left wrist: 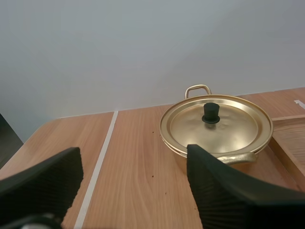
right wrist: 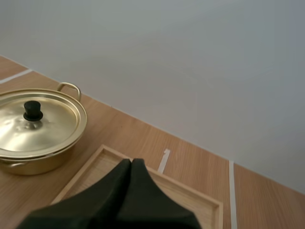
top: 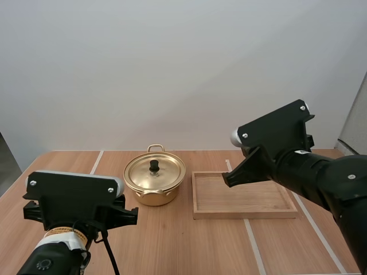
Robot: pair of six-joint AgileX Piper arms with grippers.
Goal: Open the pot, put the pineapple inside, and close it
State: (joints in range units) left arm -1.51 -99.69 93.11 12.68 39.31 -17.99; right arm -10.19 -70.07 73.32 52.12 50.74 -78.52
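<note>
- Left tool (left wrist: 132, 162): its two fingers stand apart with the ribbed faces turned inward and nothing between them. It sits well above the tabletop (top: 172, 246), near the pot and pointed towards it.
- Pot (top: 153, 197): it stands upright on the tabletop, just left of the tray, with a narrow gap between them. The lid (top: 155, 172) sits square on the rim.
- Knob (top: 154, 165): it is black, sits at the lid's centre and points straight up.
- Axis: the round body has no long axis of its own. The only line we can take runs through the two loop handles, one towards the arms and one towards the wall.
- Step in hand (our judgement): opening, since the lid is on and the task is at its start. We would bring the open tool directly above the knob and lower it vertically so one finger falls on each side. We would then close under the knob's cap and lift straight up, so the rim clears without dragging the pot sideways.
- Tray (top: 243, 213): it is wooden and shallow, and we judge it a fair resting place for the lid.
- Right tool (right wrist: 132, 164): the fingers lie together as one dark wedge gripping nothing, above the tray and well apart from the pot.
</note>
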